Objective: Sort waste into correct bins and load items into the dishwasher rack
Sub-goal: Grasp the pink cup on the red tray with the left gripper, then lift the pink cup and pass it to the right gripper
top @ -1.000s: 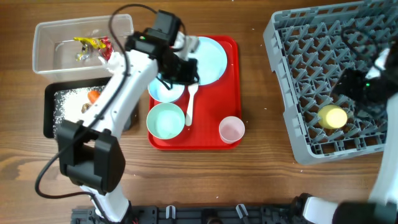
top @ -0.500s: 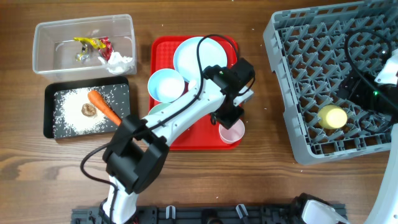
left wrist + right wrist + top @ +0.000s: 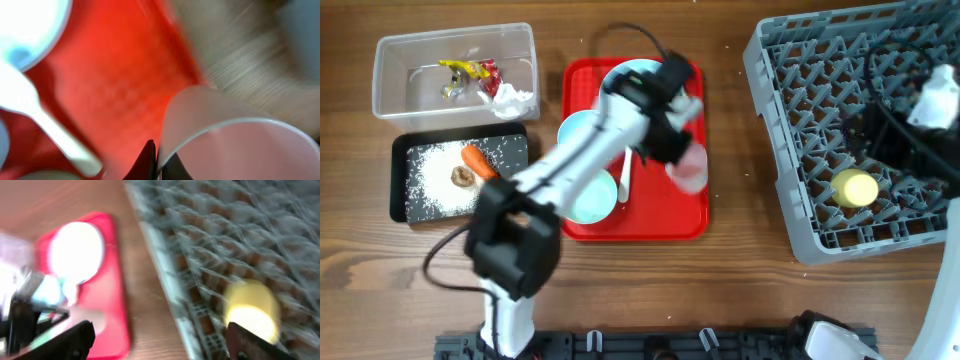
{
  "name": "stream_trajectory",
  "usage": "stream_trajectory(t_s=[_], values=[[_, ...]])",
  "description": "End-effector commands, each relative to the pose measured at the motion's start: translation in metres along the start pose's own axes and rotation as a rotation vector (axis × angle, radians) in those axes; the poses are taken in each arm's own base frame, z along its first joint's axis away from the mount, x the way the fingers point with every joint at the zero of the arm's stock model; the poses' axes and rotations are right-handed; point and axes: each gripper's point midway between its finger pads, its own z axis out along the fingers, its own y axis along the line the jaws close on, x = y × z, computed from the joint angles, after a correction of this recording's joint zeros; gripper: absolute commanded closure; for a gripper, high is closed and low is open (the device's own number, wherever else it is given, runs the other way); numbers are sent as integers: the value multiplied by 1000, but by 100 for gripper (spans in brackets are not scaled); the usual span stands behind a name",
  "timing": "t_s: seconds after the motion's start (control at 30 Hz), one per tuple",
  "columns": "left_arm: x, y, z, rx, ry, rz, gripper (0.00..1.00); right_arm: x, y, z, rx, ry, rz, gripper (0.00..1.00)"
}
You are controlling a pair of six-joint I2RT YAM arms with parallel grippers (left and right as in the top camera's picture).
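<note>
The pink cup (image 3: 690, 166) is over the right edge of the red tray (image 3: 638, 220), pinched at its rim by the left hand (image 3: 672, 143). In the left wrist view one dark finger (image 3: 147, 159) is outside the cup wall and the other is inside, closed narrowly on it. The cup's mouth opens toward that camera. Motion blur hides whether its base touches the tray and how far it tilts.

A bare strip of worktop (image 3: 730, 150) lies between the tray's right edge and the left wall of the rack (image 3: 790, 150). The tray's front right corner is bare red.

The left arm runs diagonally from the front left up across the tray, above the front bowl (image 3: 592, 198), the back bowl (image 3: 575, 133) and part of the plate (image 3: 620, 78). The spoon (image 3: 624, 180) lies lengthwise back to front, just right of the front bowl, with its handle toward the front edge.

The right hand (image 3: 159, 332) hangs over the rack with its fingers spread wide, holding nothing. The yellow cup (image 3: 855, 187) sits among the pegs near the rack's front edge.
</note>
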Motion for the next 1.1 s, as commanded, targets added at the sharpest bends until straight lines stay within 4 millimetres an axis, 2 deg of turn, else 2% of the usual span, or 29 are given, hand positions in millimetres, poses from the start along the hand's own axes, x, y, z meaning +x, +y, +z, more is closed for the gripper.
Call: stream_trajectory(t_s=[0.0, 0.07, 0.13, 0.2, 0.3, 0.43, 0.57, 0.73, 0.93, 1.07], values=[[-39, -36, -90, 557, -198, -52, 96, -8, 79, -2, -353, -39, -178, 14], [-47, -36, -125, 770, -261, -36, 96, -8, 111, -1, -463, -55, -259, 13], [-49, -35, -151, 902, -301, -13, 96, -3, 140, 4, -557, -48, -329, 12], [-48, -34, -161, 955, -310, -8, 96, 2, 170, 10, -650, -33, -397, 11], [-47, -38, -168, 1003, -312, 8, 96, 6, 200, 25, -717, -18, -451, 11], [-47, -45, -185, 1090, -341, 80, 96, 10, 218, 41, -775, 18, -455, 10], [-48, -40, -192, 1107, -366, 96, 96, 15, 223, 46, -840, 59, -445, 10], [-51, -26, -200, 1108, -401, 96, 96, 21, 234, 31, -953, 76, -458, 10], [-51, -26, -202, 1114, -407, 108, 96, 16, 251, 12, -1087, 37, -503, 16], [-53, -26, -203, 1114, -407, 108, 96, 24, 268, 12, -1124, 48, -535, 18]])
